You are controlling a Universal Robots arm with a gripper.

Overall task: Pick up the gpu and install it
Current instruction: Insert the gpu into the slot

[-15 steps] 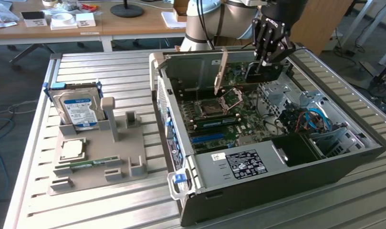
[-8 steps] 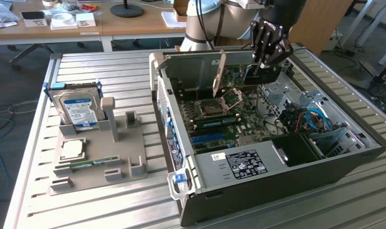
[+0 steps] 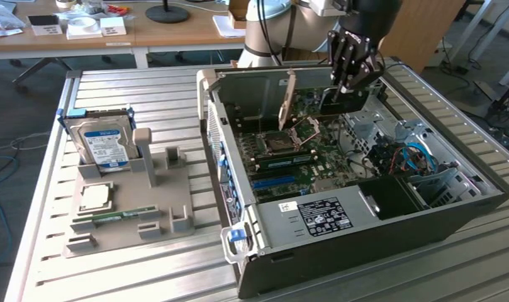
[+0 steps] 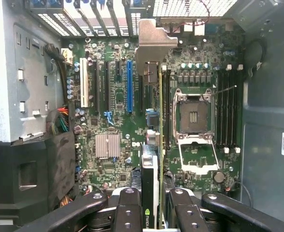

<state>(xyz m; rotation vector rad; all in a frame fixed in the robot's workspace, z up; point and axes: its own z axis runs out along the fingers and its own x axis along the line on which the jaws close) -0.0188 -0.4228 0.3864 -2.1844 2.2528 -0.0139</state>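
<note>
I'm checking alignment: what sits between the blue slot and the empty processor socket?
In the wrist view, the graphics card, held edge-on in the gripper, stands between the blue slot and the processor socket.

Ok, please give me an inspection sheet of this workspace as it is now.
Surface: slatted metal table.
Job's things: gpu held edge-on above the motherboard inside the open computer case; seated or not, cannot tell.
Clutter: hard drive, memory stick and processor on a grey fixture.
Grippers: gripper, fingers shut on the gpu.
Cables: blue and coloured wires inside the case.
Surroundings: wooden desk with small boxes behind.
</note>
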